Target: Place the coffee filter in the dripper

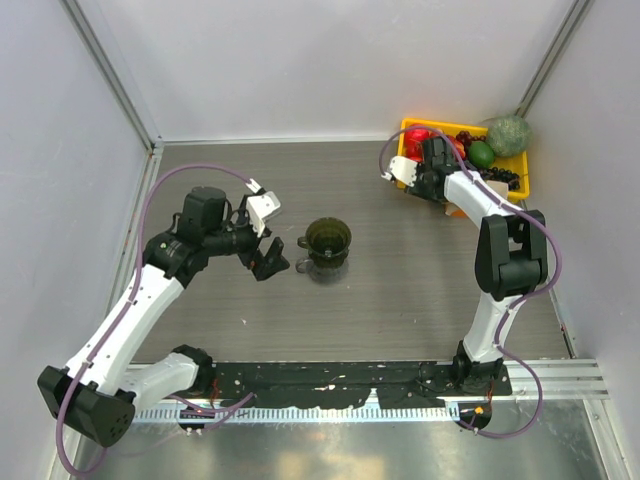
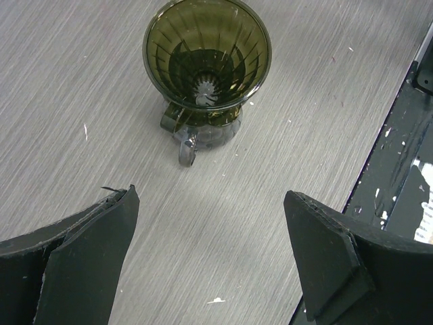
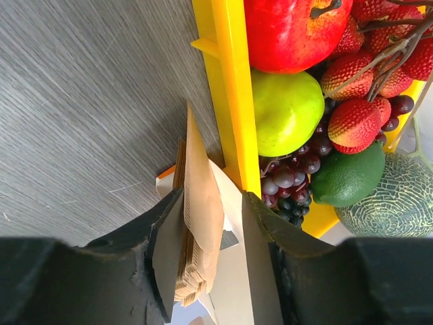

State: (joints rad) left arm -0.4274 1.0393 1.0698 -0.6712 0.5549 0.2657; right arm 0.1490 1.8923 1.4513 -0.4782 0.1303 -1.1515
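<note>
- The coffee filter is not yet in the dripper. It stands on edge as the outer leaf of a tan paper stack, in the lower middle of the right wrist view.
- That stack sits in a white holder pressed against the outer wall of the yellow basket, probably so single leaves can be pinched from the side.
- The right gripper straddles the stack, with one finger on each side and the gap narrow. I cannot tell whether the pads already bite the paper — the white holder wall also lies between them.
- Inside the basket, at the right of that view, are a red fruit, a green pear, dark grapes and strawberries. None of them belongs to the task.
- The dripper stands upright at the centre of the table, mouth up and empty, well apart from the basket in the upper right of the top view.
- The left gripper hovers well above the table, just beside the dripper with its fingers spread wide and holding nothing. The small handle points towards it — likely a stance for steadying the cup.
- One risk I'd expect is pinching several leaves together, since they are packed so tightly.
</note>
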